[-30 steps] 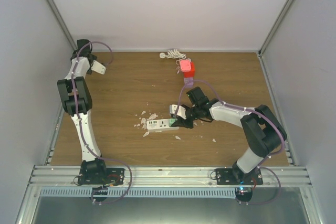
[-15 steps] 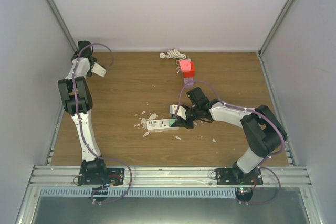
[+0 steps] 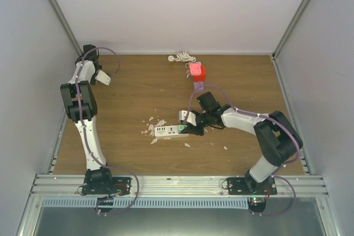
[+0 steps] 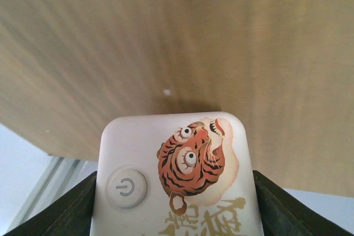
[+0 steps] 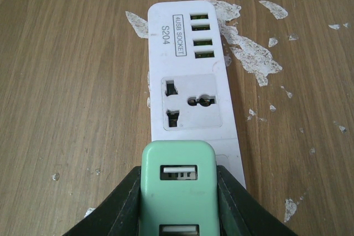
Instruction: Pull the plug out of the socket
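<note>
Mint-green plastic plug, seated in white plastic socket strip, is clamped by right gripper; a straight pull is needed.

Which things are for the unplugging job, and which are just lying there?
For the job: green plug, white socket strip, right end effector.
Not for the job: red object, white coiled cord, white flakes, tiger box held by left end effector.

Dark fingers of the right gripper clamp a mint-green plug at the near end of a white socket strip – its one outlet bare – lying on the wooden table among white flecks.
</note>
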Available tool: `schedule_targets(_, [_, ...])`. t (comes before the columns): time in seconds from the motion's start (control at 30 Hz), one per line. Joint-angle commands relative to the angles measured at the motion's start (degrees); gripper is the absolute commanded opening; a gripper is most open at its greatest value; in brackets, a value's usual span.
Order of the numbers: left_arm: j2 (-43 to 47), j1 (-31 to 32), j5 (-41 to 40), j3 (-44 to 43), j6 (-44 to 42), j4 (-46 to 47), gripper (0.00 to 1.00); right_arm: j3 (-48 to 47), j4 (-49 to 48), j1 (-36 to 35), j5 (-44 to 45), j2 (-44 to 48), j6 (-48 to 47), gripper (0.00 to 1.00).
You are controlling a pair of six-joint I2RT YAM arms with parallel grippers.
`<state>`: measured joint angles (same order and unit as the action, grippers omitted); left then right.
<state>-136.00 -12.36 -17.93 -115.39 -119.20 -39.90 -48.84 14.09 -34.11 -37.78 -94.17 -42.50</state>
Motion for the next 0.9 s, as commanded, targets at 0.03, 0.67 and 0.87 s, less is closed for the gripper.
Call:
schedule_targets(0.03, [4.67, 0.3, -1.23, 0.98, -12.69, -11.41, 0.36, 1.25, 1.21, -0.06, 0.97, 0.48, 1.17, 0.05])
schedule_targets(0.67, [8.3, 2.08, -1.39, 6.15, -7.24, -11.29, 0.73, 2.03, -0.19, -0.17, 0.0, 1.37, 2.82, 0.06])
schedule_targets(0.87, [9.3, 2.0, 1.48, 3.51, -2.94, -16.41, 0.81, 2.14, -0.21, -0.17, -0.01, 1.53, 2.95, 0.06])
